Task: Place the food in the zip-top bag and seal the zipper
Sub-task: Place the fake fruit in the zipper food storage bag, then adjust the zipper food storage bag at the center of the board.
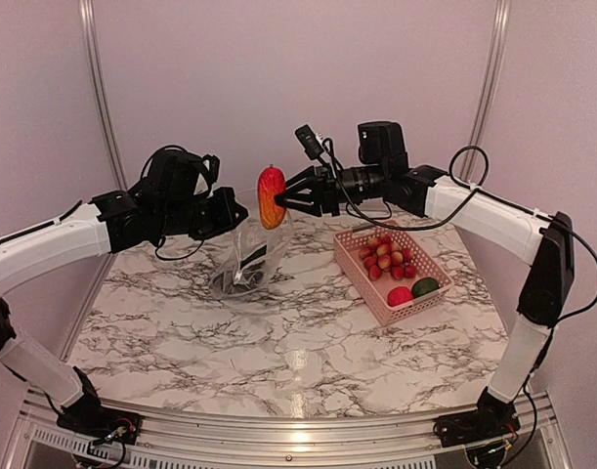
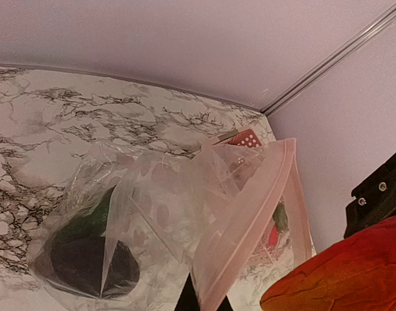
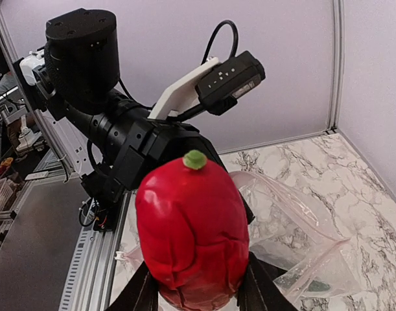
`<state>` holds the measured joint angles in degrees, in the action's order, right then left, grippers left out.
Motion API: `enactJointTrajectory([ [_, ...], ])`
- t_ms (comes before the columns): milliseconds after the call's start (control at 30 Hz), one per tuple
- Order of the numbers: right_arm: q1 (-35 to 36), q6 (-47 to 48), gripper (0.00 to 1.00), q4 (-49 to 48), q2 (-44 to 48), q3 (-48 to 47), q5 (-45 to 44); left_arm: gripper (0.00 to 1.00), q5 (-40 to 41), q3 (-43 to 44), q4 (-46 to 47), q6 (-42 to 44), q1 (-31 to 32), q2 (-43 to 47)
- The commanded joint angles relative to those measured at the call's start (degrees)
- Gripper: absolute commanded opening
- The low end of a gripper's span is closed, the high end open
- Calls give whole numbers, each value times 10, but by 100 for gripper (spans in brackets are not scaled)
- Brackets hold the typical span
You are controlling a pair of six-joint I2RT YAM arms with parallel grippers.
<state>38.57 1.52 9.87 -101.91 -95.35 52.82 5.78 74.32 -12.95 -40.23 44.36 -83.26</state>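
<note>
The right fingers (image 1: 290, 198) grip a red-orange toy fruit (image 1: 271, 195) just above the zip-top bag (image 1: 247, 262). The closed left fingers (image 1: 234, 211) pinch the bag's rim.

Desk (image 1: 278, 342) is a white marble-look top with dark veins. Only two things actually sit on it: a pink slatted basket (image 1: 360, 281), and left of the basket, well apart from it, a clear zip-top bag (image 1: 244, 269). Only the bag's bottom rests on the marble, the mouth's lifted up.
</note>
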Motion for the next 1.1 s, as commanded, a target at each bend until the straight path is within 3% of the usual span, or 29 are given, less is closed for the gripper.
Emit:
enactJointTrajectory([
  [0, 17, 8, 41, -6, -15, -4, -54, 0, -12, 9, 34, -20, -2, 26],
  [233, 37, 52, 66, 62, -22, -39, -144, 0, -8, 2, 35, -21, -2, 30],
  [333, 37, 86, 70, 102, -8, -58, -166, 0, -1, -5, 35, -19, -2, 31],
  [533, 41, 289, 60, 245, 26, -77, -89, 0, 2, -15, 31, -10, -3, 24],
  [767, 100, 498, 54, 346, 36, -74, -238, 0, -25, 9, 2, 15, -3, 6],
  [900, 126, 553, 53, 358, 20, -84, -321, 0, -39, 28, -23, 31, -3, -8],
  [1067, 152, 598, 43, 390, -13, -114, -403, 0, -31, 35, -35, 45, -3, -7],
])
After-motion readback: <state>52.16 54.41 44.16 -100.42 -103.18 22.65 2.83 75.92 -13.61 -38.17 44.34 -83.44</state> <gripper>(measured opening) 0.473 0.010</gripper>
